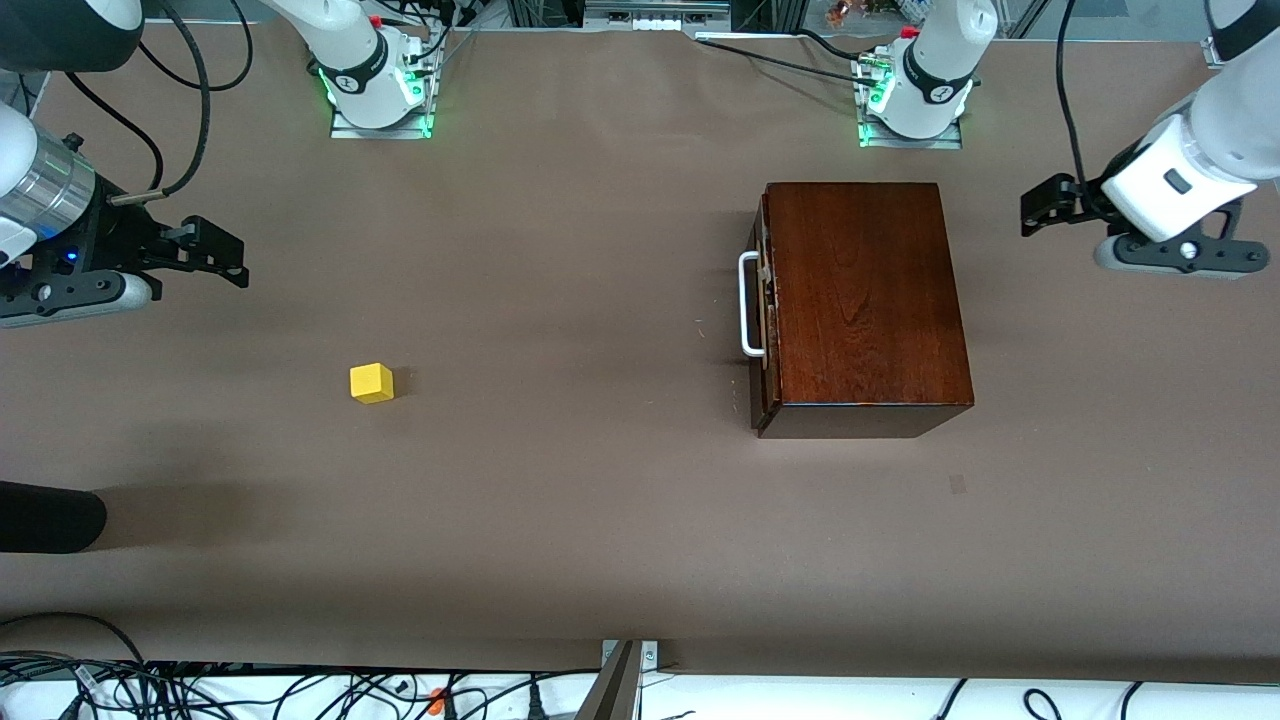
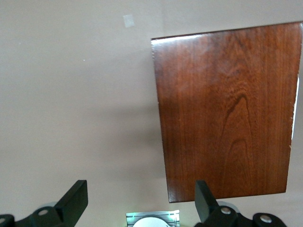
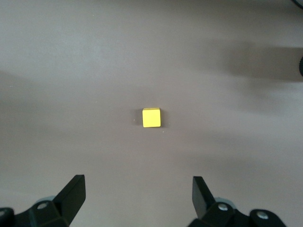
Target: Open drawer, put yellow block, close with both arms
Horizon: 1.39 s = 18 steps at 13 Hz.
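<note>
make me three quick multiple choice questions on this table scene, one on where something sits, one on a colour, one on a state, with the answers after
1. Where does the yellow block lie?
A. on the bare table toward the right arm's end
B. on top of the wooden box
C. inside the drawer

2. What colour is the handle of the drawer?
A. black
B. white
C. yellow

3. How do the two grippers stand?
A. both shut on the block
B. left open, right shut on the handle
C. both open and holding nothing

Answers:
1. A, the front view shows the block alone on the table, well apart from the wooden box.
2. B, a white U-shaped handle shows on the closed drawer's front.
3. C, the left gripper and the right gripper each show fingers spread with nothing between.
</note>
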{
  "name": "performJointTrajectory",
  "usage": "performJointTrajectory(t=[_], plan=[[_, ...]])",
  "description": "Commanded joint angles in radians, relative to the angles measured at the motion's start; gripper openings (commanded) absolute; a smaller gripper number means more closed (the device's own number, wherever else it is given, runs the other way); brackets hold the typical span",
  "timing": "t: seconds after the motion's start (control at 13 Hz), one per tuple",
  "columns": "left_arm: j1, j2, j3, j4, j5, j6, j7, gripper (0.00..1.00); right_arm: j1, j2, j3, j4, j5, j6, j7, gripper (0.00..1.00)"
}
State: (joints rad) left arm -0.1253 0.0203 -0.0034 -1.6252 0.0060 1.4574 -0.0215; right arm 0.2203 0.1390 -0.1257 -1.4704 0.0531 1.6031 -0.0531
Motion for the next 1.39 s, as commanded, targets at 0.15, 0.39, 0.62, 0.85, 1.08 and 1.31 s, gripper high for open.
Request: performJointTrajectory(t=[0.15, 0.39, 0.62, 0.85, 1.08, 1.31], plan=[[-0.017, 0.085, -0.177, 0.042, -0.006, 0.021, -0.060, 1.00, 0.001, 0.010, 0.000, 0.024, -0.007, -0.005, -0.011, 1.00], [-0.019, 0.139, -0.307, 0.042, -0.004, 0.108, -0.225, 1.00, 0.001, 0.010, 0.000, 0.024, -0.007, -0.005, -0.011, 1.00], [-0.023, 0.213, -0.435, 0.039, 0.011, 0.197, -0.437, 1.00, 0.001, 0.010, 0.000, 0.024, -0.007, -0.005, -0.011, 1.00], [-0.106, 0.289, -0.449, 0.033, 0.011, 0.280, -0.541, 1.00, 0.001, 0.010, 0.000, 0.024, -0.007, -0.005, -0.011, 1.00], [-0.186, 0.361, -0.449, 0.030, 0.099, 0.343, -0.638, 1.00, 0.001, 0.010, 0.000, 0.024, -0.007, -0.005, -0.011, 1.00], [-0.249, 0.402, -0.451, 0.027, 0.196, 0.343, -0.741, 1.00, 0.002, 0.008, 0.000, 0.024, -0.007, -0.006, -0.010, 1.00]])
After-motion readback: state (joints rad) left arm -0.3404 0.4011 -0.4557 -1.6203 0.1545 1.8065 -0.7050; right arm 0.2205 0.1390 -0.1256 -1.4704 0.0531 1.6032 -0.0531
